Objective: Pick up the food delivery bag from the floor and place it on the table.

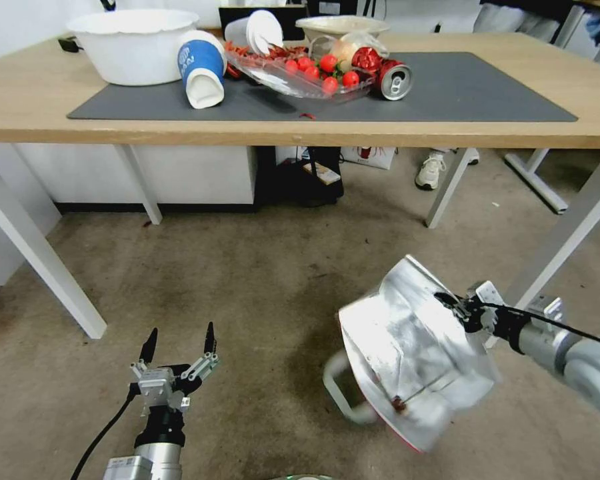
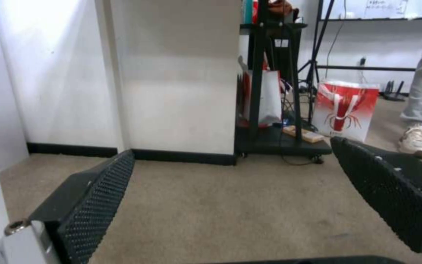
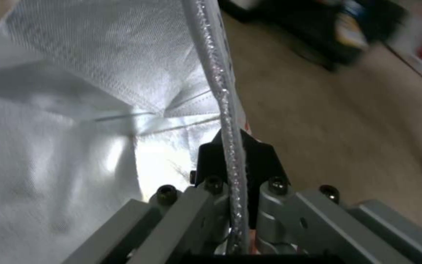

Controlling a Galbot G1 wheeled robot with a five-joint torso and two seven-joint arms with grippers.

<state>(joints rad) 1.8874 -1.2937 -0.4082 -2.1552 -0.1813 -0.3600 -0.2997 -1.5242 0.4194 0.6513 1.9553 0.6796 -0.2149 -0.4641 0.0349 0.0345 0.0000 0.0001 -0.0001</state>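
Above the floor (image 1: 247, 280), right end effector (image 1: 451, 303) pinching food delivery bag (image 1: 413, 353) rim, left end effector (image 1: 178, 343) spread, no legible writing on bag.

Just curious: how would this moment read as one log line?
right gripper: shut on food delivery bag rim, tilted over floor | left gripper: open, idle

Silver foil-lined food delivery bag (image 1: 413, 353); dark grey mat (image 1: 487, 87); stained brownish-grey floor (image 1: 260, 293)

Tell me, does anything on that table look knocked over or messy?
Yes. On the table, a blue-and-white paper cup lies on its side on the dark grey mat, and a red drink can lies tipped beside a clear tray of red food. Another white cup lies toppled behind.
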